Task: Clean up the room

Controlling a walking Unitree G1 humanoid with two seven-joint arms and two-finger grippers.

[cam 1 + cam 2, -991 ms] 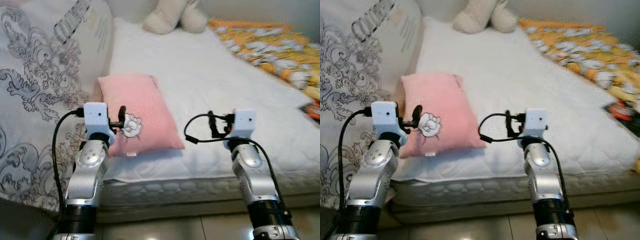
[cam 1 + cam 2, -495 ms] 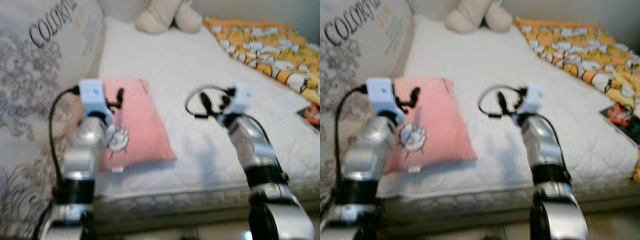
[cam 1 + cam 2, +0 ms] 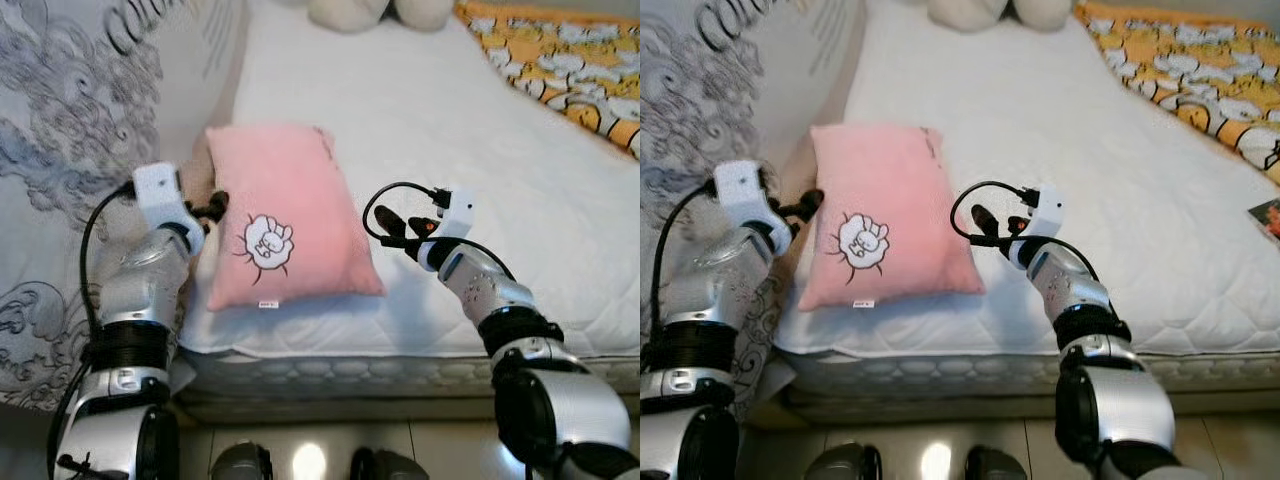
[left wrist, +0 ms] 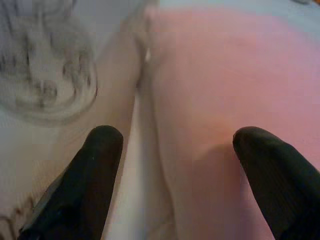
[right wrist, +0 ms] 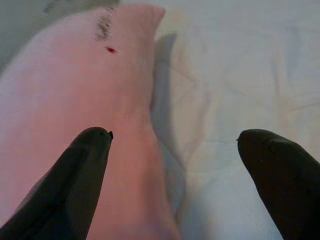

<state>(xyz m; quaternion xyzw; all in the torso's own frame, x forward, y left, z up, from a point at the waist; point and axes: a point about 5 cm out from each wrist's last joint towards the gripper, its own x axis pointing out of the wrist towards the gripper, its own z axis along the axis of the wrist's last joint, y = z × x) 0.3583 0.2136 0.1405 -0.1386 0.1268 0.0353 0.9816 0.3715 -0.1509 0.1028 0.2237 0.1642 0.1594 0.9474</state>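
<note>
- Nearest, the robot's two feet (image 3: 310, 465) show at the bottom edge, cut off, on a glossy tiled floor (image 3: 450, 450) beside the mattress (image 3: 420, 130).
- The pink pillow (image 3: 285, 215) lies flat on the mattress near its front edge, its long axis running away from the robot, tilted slightly so the far end leans to the left; the rabbit print (image 3: 266, 240) sits toward the near end, and a small white label (image 3: 262, 304) hangs from the near seam.
- The left gripper (image 3: 212, 207) is at the pillow's left edge with its fingers spread, one toward the patterned grey quilt (image 3: 70, 130), the other over the pink fabric.
- The right gripper (image 3: 392, 225) is just beside the pillow's right edge, fingers apart, both over the white sheet.
- Whether either gripper touches the pillow is hard to tell.
- Farther off, an orange patterned blanket (image 3: 560, 60) lies at the right, and a cream plush toy (image 3: 375, 12) is cut off by the top edge.
</note>
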